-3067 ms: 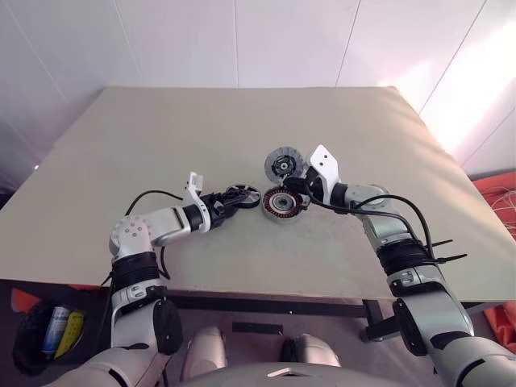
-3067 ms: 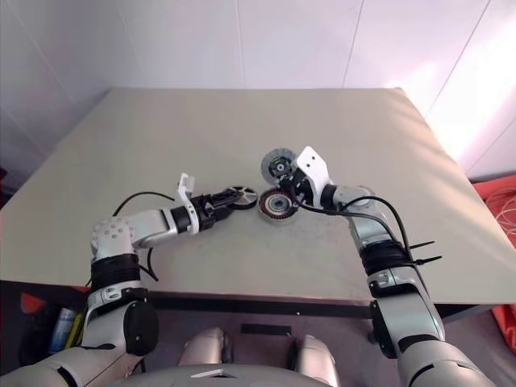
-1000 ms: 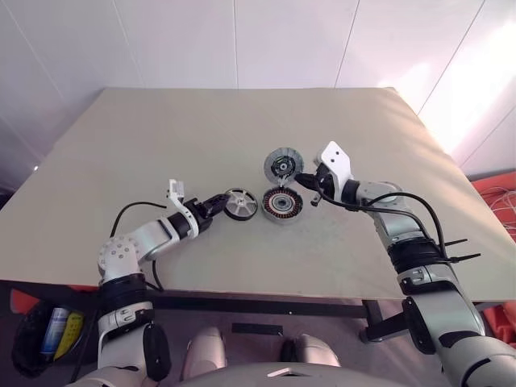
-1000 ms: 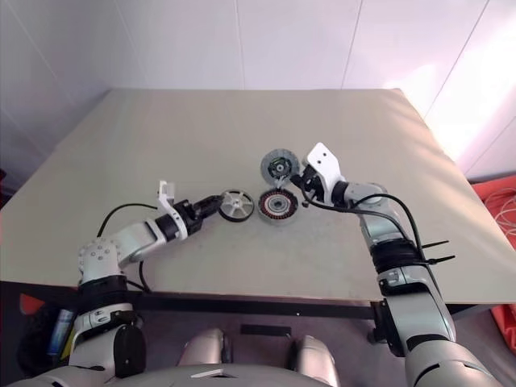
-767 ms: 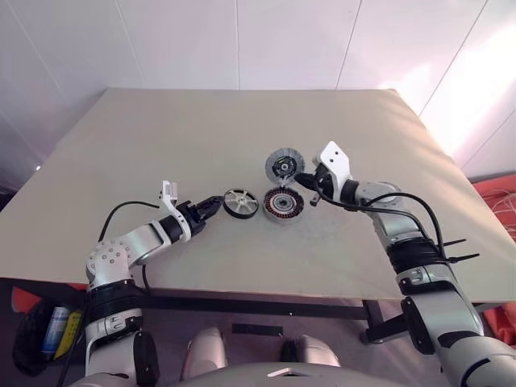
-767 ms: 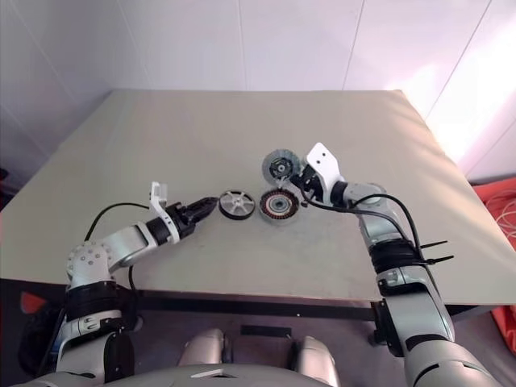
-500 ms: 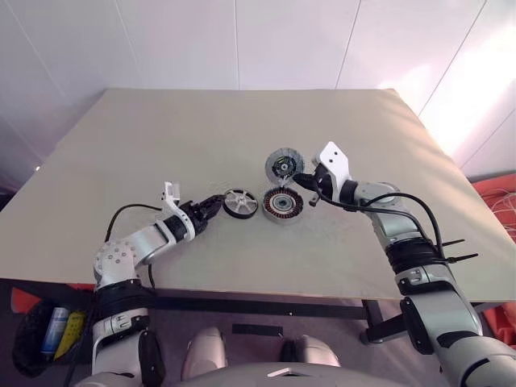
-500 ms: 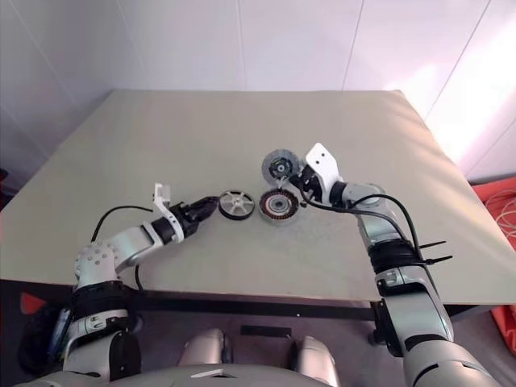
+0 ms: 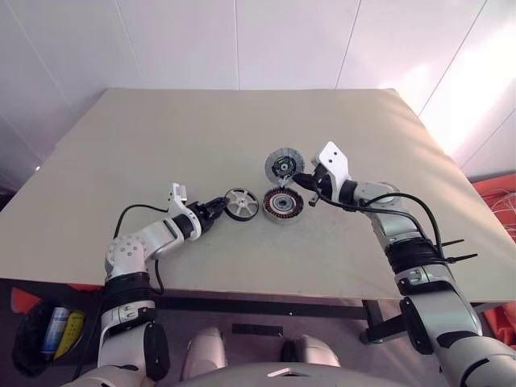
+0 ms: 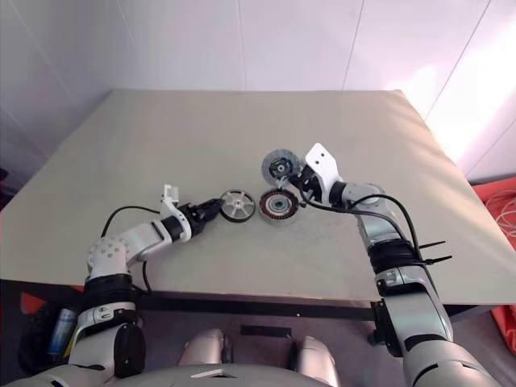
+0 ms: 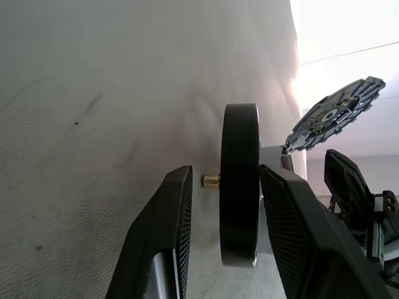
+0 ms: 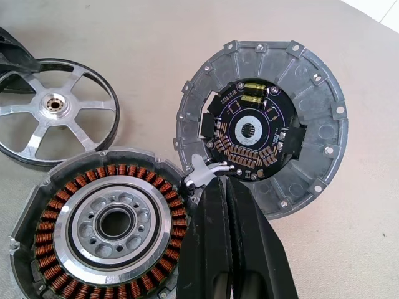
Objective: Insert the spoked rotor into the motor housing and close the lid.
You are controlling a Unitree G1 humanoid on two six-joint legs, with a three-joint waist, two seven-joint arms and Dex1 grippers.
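The spoked rotor [image 9: 241, 204], black-rimmed with a silvery spoked face, rests on the table just left of the motor housing [image 9: 283, 204]. My left gripper [image 9: 220, 205] is open. Its fingers [image 11: 165, 237] straddle the rotor's rim [image 11: 240, 187], with a gap on one side. The housing [image 12: 62, 205] shows copper windings around a silvery centre. The lid [image 12: 262, 124] stands tilted open behind it, circuit face showing. My right gripper [image 12: 225, 187] is shut, its tips against the small silvery hinge tab [image 12: 202, 174] between housing and lid.
The beige table [image 9: 161, 145] runs wide on all sides of the parts, with its front edge close to me. A dark bin [image 9: 44, 330] sits on the floor below the table's left corner. Black cables loop off both forearms.
The rotor, held up beside the housing three seconds ago, now rests on the table. My left gripper closed partway, drew back a little, then returned to the rotor's rim. The right arm moved slightly to the right.
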